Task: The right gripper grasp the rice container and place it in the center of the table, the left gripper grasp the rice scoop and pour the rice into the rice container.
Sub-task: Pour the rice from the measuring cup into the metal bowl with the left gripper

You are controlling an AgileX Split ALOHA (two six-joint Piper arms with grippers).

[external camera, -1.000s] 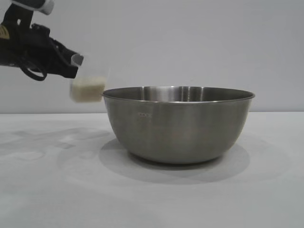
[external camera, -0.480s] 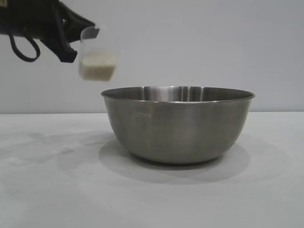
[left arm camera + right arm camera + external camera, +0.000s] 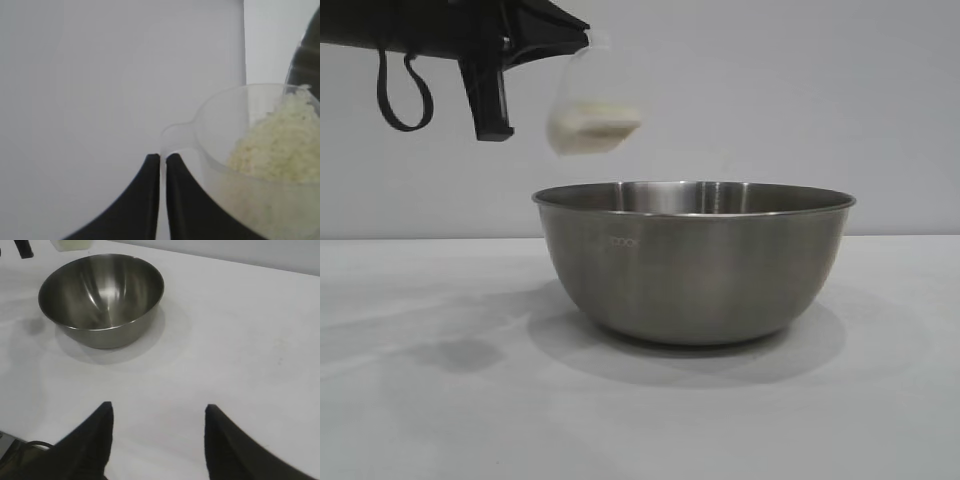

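The rice container (image 3: 695, 262), a large steel bowl, stands on the white table (image 3: 420, 400); it also shows in the right wrist view (image 3: 102, 297), empty inside. My left gripper (image 3: 582, 40) is shut on the tab handle of the rice scoop (image 3: 590, 115), which hangs tilted above the bowl's left rim. The scoop holds the rice (image 3: 592, 125). In the left wrist view the gripper (image 3: 163, 157) pinches the tab and the scoop (image 3: 260, 165) holds rice (image 3: 275, 147). My right gripper (image 3: 157, 410) is open and empty, well back from the bowl.
A plain grey wall stands behind the table. The arm's shadow (image 3: 460, 350) lies on the table left of the bowl. A black cable loop (image 3: 402, 95) hangs under the left arm.
My left gripper has carried the scoop up and to the right, from beside the bowl's left rim to above it, and the scoop has tilted more.
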